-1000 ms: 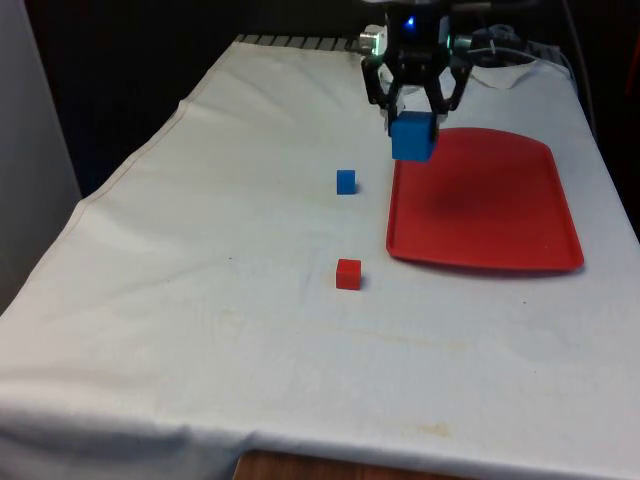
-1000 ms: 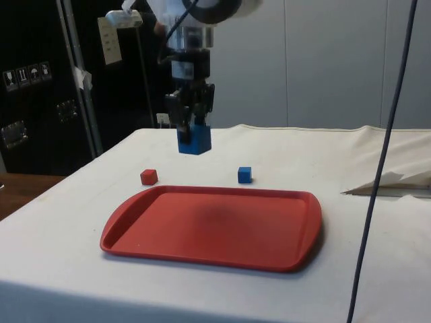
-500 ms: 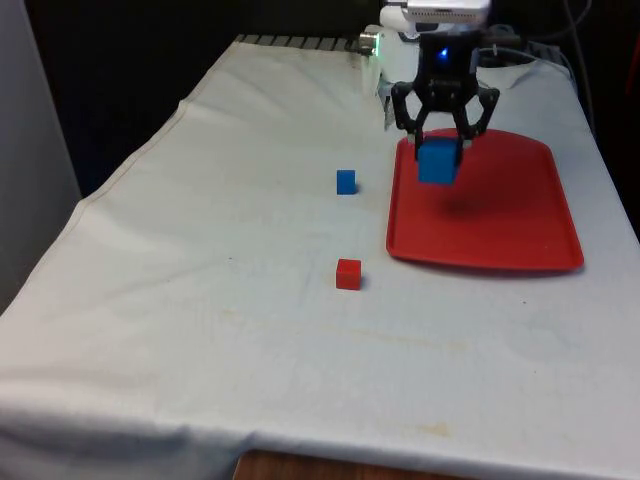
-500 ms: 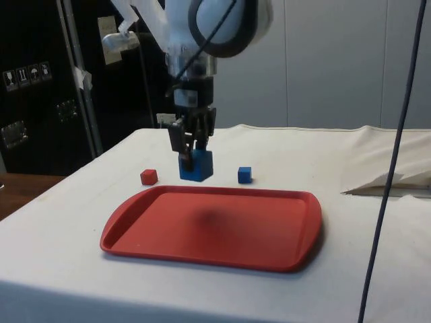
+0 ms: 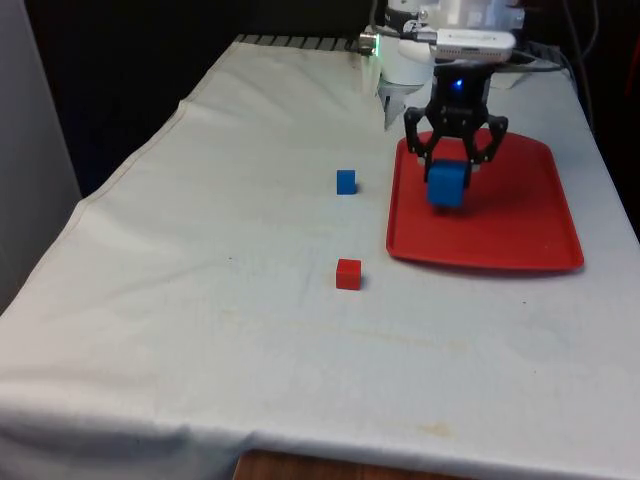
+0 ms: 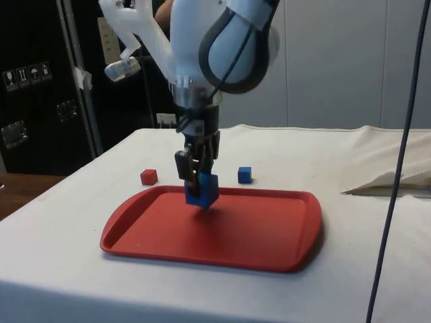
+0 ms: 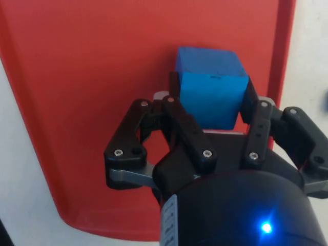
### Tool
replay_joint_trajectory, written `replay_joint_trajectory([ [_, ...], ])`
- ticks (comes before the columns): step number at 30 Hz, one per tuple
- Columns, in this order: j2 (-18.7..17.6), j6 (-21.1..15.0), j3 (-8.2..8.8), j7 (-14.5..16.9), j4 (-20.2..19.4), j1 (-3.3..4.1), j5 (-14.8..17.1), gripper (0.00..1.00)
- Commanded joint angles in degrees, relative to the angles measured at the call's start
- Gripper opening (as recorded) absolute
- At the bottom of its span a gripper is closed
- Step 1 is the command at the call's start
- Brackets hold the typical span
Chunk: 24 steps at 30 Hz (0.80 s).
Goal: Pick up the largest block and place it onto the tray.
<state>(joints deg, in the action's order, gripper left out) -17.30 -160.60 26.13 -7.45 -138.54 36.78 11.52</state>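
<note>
With the gripper point(image 5: 447, 183) pinching the large blue block point(image 5: 446, 185) above the red tray point(image 5: 520, 230), we lower vertically, then release.

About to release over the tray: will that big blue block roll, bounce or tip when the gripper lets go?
The large blue block has flat faces and square edges, so it probably won't roll. The gripper holds it low over the red tray, so it should drop little. It hangs slightly tilted in the side view, so it may rock once before settling.
</note>
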Motion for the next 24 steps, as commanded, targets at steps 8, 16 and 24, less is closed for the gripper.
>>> replay_joint_trajectory([
  [8, -2.4, -2.1, -3.09, 0.7, 0.3, -0.86, 3.0, 0.01],
  [16, -3.4, -2.1, -3.38, 0.3, 0.7, -0.63, 3.0, 0.16],
  [24, -3.6, -2.1, -3.50, 0.0, 0.8, -0.63, 2.9, 0.96],
])
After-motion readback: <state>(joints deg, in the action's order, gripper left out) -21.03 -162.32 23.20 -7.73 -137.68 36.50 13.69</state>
